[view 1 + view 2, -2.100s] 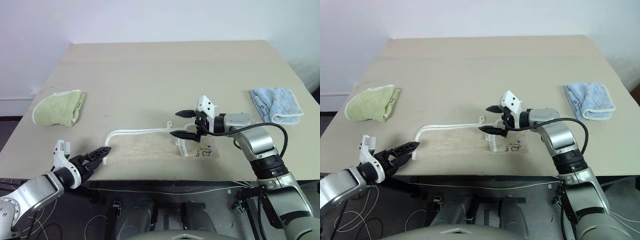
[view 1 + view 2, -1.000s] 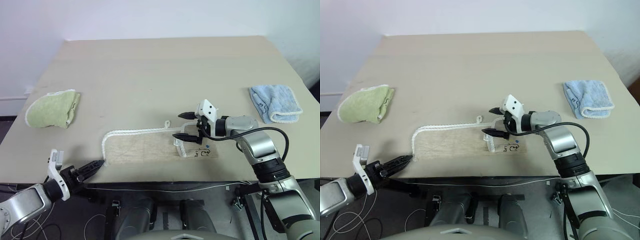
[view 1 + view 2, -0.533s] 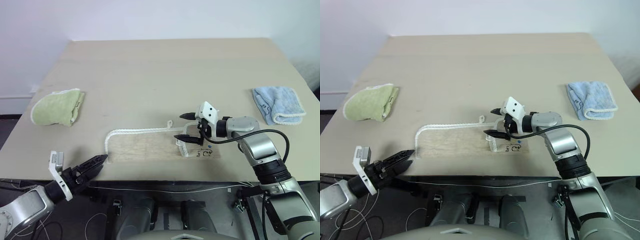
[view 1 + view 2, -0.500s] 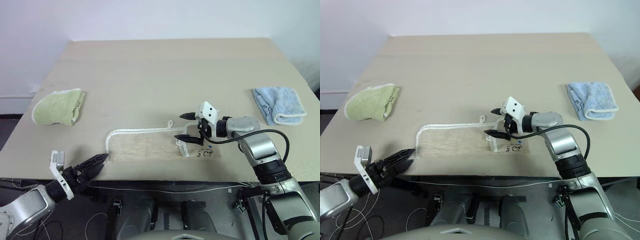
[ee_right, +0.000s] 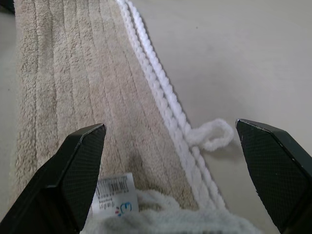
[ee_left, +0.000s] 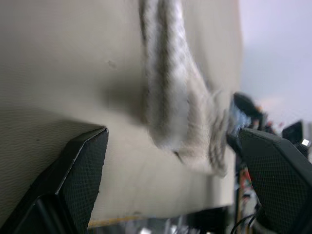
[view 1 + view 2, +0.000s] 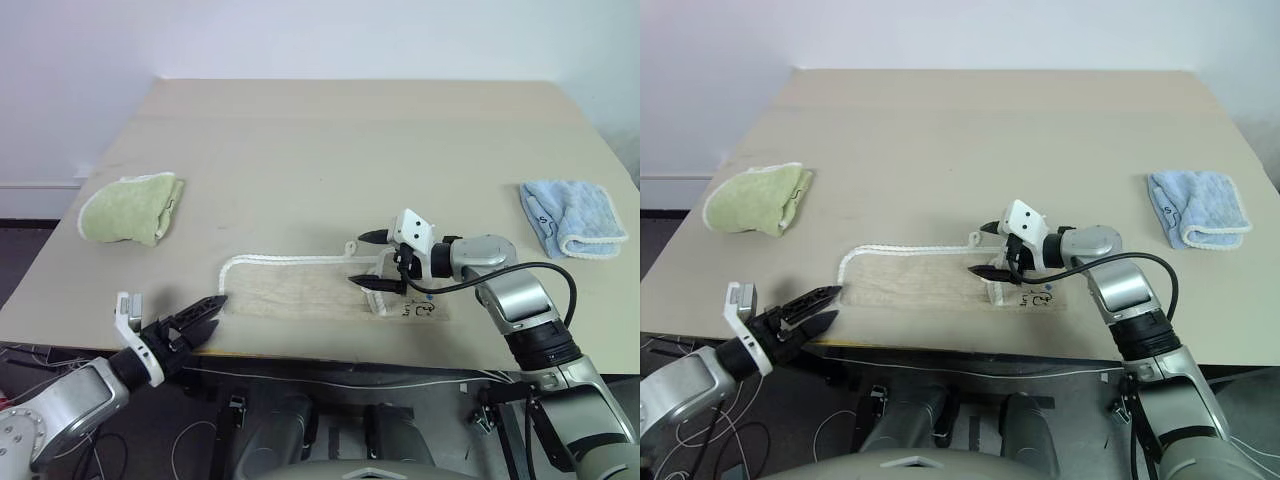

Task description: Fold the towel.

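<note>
The beige terry cloth towel with white corded edging [image 7: 310, 292] lies folded into a long narrow strip near the front edge of the large light-brown rectangular table [image 7: 350, 150]. Taking the table as a clock face with 6 o'clock at the robot, the towel is at about 6 o'clock. Its small white loop [image 5: 210, 135] sticks out of the far cord edge at the right end, and a small white label [image 5: 115, 194] lies on the cloth there.

The left gripper [image 7: 196, 318] is released, with both black fingers spread, and they hang over the table just inside its front edge, at about 8 o'clock from the towel, pointing at its left end without touching it. The right gripper [image 7: 373, 260] is also released, with its fingers wide apart above the towel's right end; it holds nothing.

A light green folded towel [image 7: 130, 208] rests at about 9 o'clock on the table, and a light blue folded towel [image 7: 572, 216] at about 3 o'clock, both well apart from the beige one.
</note>
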